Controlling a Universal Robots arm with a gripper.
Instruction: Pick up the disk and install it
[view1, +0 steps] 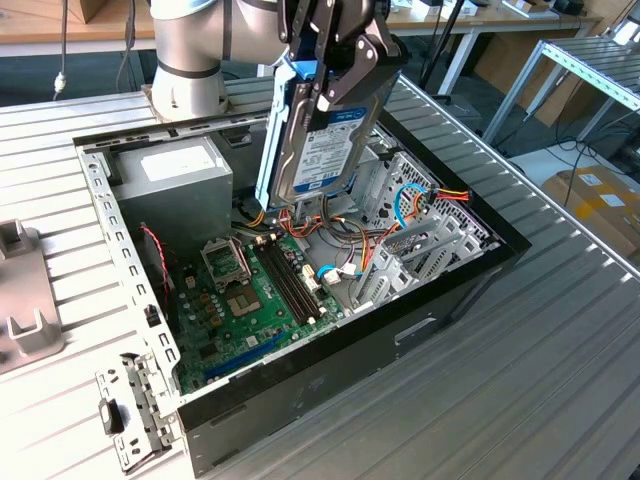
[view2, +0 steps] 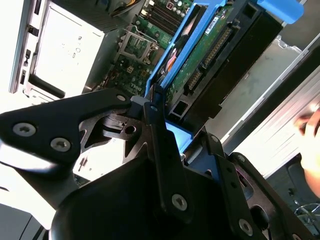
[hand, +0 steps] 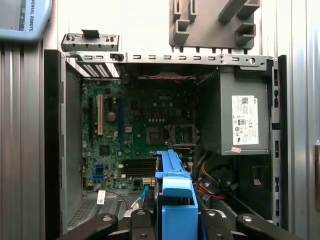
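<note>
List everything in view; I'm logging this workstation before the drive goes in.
disk: one, silver-grey in blue carrier, held above the open case
computer case: one, black, lying open on the table
motherboard: one, green, inside the case
power supply: one, grey, case corner
cables: several, red, orange, blue, inside the case
fixture: one, grey, table, exterior view's left
table: one, ribbed metal, under everything
arm: one, silver-grey, beside the case
hand: one, black, shut on the disk

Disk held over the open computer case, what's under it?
Below the disk lie loose coloured cables and the green motherboard inside the case. What sits directly behind it is hidden.
</note>
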